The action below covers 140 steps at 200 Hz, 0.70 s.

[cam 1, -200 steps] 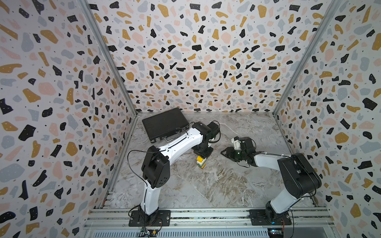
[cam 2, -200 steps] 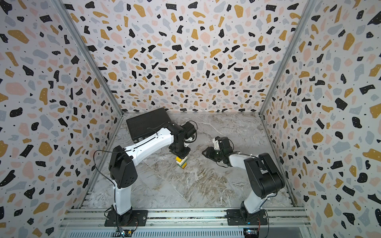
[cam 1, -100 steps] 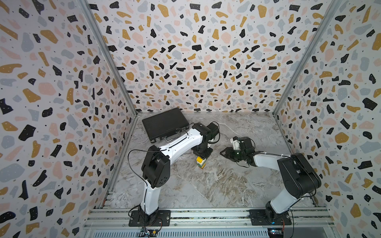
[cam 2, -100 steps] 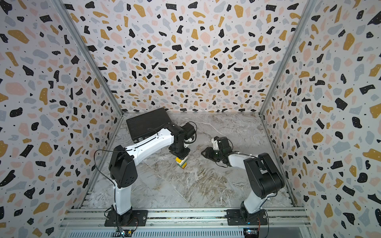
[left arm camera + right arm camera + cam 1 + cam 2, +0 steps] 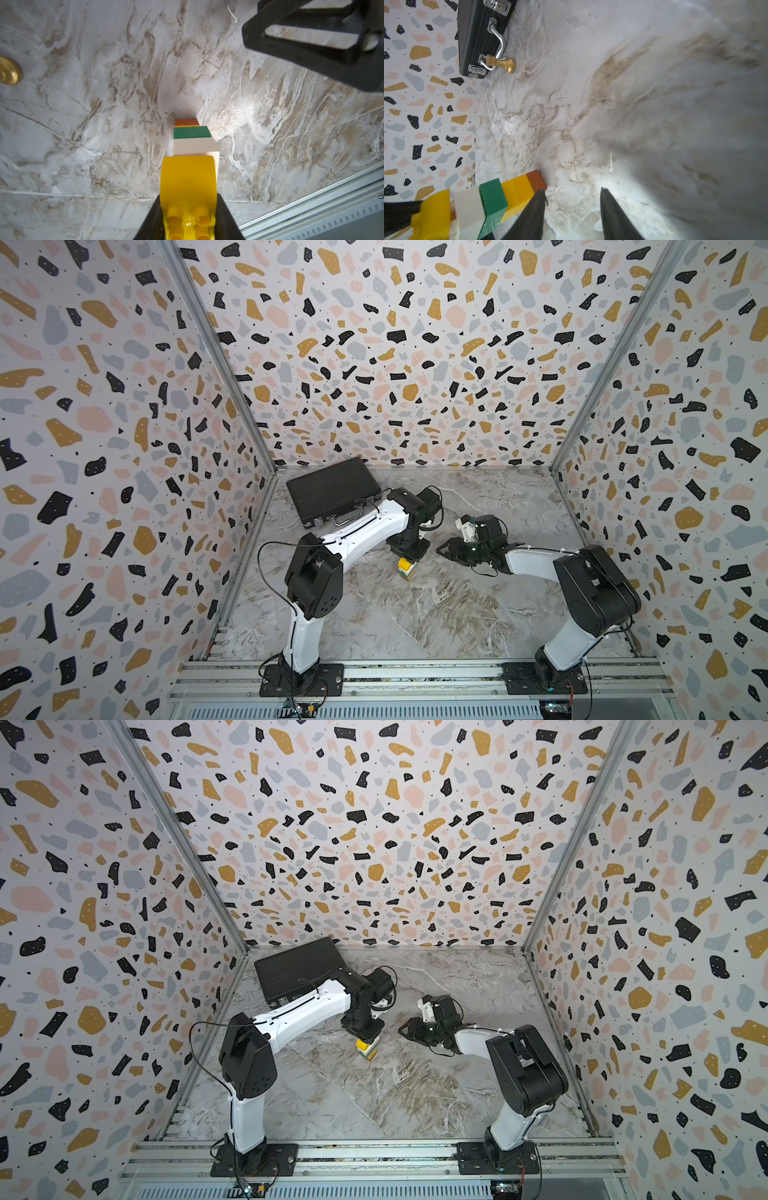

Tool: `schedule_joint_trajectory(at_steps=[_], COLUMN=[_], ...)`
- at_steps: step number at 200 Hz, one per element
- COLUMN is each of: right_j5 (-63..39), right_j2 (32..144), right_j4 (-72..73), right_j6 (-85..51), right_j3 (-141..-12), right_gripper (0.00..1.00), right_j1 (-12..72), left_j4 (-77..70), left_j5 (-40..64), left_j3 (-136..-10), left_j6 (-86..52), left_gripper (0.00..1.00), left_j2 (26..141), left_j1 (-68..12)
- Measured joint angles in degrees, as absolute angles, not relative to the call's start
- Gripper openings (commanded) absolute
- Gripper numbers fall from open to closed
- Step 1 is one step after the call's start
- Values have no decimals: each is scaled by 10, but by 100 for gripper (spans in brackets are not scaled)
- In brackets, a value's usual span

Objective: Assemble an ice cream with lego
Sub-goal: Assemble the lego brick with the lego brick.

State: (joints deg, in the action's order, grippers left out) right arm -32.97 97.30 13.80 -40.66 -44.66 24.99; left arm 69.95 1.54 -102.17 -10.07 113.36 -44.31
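Ice cream [image 5: 405, 570] (glossy stack: orange-brown, yellow, green, white, rounded yellow cap) stood upright on veined marble table [image 5: 457, 614]. Left gripper [image 5: 189, 207] jaws pinched studded cap; right gripper [image 5: 572, 193] jaws spread, empty, beside base.

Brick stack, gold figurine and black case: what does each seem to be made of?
Brick stack: glossy moulded plastic; clean edges, and the yellow studs catch the light. Gold figurine: bright metallic sheen, so metal or gold-coated plastic; the look leaves it open. Black case: matt ribbed shell, probably plastic, with a shiny metal handle.
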Motion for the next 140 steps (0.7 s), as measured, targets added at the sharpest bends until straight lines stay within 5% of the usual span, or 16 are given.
schedule_joint_trajectory(at_steps=[140], right_j5=[-421], right_j2=[987], right_j4=[202], right_j6=[-415], right_j3=[-451], right_gripper=[32], right_j1=[282], left_j4=[694], left_j5=[-3], left_j3=[-1014], left_j6=[-111], left_gripper=[14], left_j2=[1122], left_j1=[-443])
